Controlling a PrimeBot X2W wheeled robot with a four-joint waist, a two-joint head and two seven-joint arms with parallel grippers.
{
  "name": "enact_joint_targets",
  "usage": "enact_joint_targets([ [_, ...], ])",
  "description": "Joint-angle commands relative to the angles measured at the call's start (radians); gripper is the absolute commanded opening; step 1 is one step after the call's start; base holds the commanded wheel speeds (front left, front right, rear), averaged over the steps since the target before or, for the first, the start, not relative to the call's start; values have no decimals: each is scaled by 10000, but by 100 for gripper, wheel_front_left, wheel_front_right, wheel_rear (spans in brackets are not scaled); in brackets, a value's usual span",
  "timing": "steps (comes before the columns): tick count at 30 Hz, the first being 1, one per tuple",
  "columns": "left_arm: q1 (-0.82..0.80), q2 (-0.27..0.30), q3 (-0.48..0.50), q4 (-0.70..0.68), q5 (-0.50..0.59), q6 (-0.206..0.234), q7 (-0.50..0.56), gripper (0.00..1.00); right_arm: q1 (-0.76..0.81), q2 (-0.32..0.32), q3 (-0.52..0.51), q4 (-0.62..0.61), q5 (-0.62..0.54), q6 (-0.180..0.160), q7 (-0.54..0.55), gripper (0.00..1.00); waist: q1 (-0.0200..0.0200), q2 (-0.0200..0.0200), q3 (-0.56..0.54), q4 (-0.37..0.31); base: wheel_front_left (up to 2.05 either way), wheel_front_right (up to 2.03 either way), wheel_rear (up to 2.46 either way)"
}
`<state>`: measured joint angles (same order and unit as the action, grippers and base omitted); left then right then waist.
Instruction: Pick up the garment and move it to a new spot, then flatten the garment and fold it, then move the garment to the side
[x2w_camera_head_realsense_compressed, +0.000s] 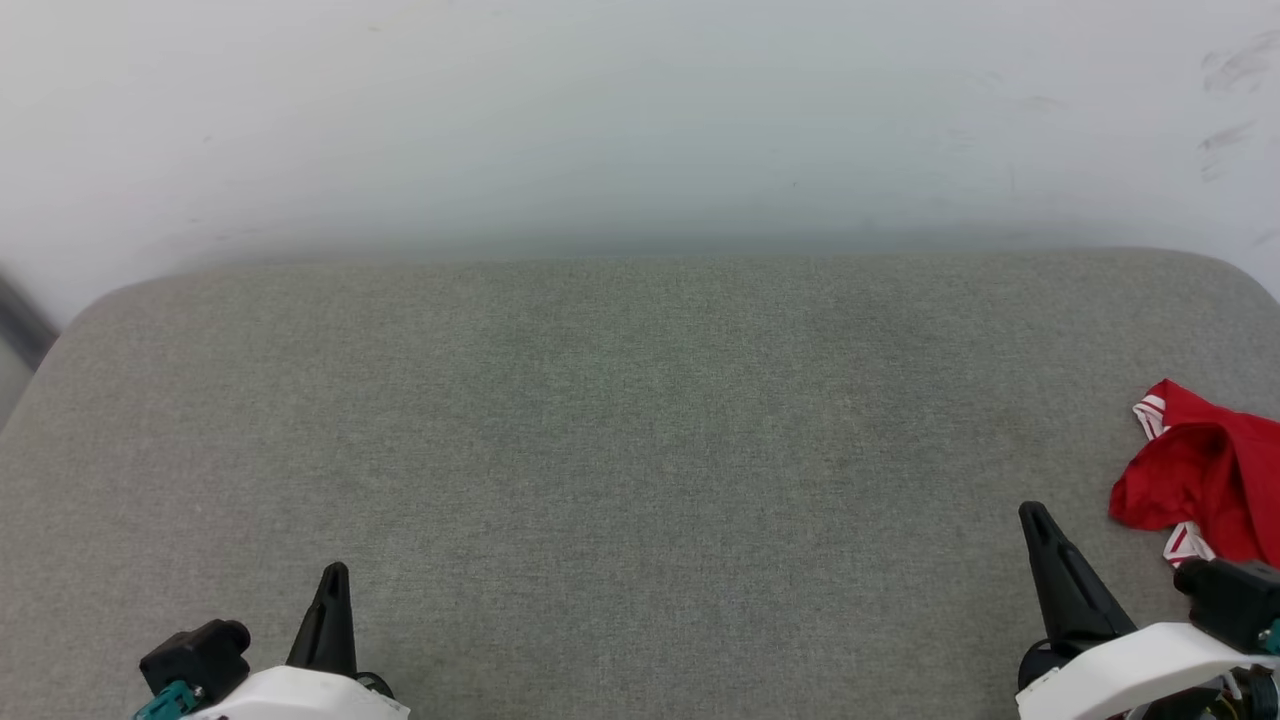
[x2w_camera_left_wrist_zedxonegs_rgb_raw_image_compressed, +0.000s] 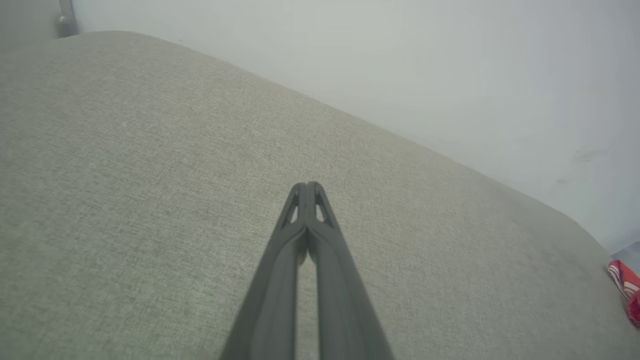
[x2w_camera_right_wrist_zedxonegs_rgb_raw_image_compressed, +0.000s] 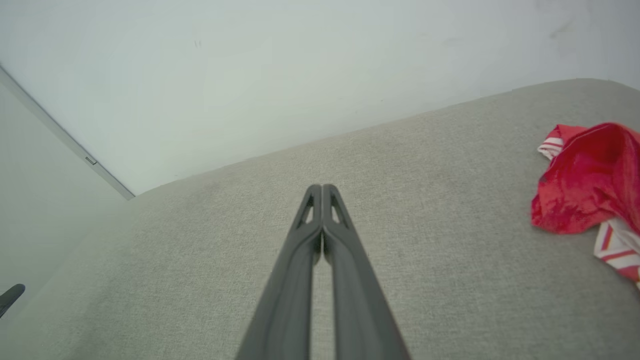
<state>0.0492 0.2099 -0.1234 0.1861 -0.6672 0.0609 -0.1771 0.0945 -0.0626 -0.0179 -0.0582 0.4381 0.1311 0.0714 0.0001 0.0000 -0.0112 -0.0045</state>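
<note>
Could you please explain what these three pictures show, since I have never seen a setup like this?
This is a two-armed robot facing a grey padded surface by a pale wall. The head view looks down from its head: the left gripper sits at the lower left, the right gripper at the lower right. The other two pictures come from cameras on each wrist, looking along that arm's dark fingers, which are pressed together and hold nothing. The only object is a crumpled red garment with red-and-white striped trim, lying at the surface's right edge, beside the right gripper but not touched by it.
</note>
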Motion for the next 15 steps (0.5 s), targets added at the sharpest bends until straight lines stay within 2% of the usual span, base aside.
enact_joint_targets([
  [1, -324, 25, 112, -110, -222, -73, 54, 0, -303, -85, 1, -66, 315, -1, -35, 0, 0, 0, 1, 1, 0, 0, 0],
  [15, -586, -289, 568, 14, -2047, -444, 620, 0, -659, -161, -39, 532, 2698, -2, -74, 0, 0, 0, 20, 6, 0, 0, 0],
])
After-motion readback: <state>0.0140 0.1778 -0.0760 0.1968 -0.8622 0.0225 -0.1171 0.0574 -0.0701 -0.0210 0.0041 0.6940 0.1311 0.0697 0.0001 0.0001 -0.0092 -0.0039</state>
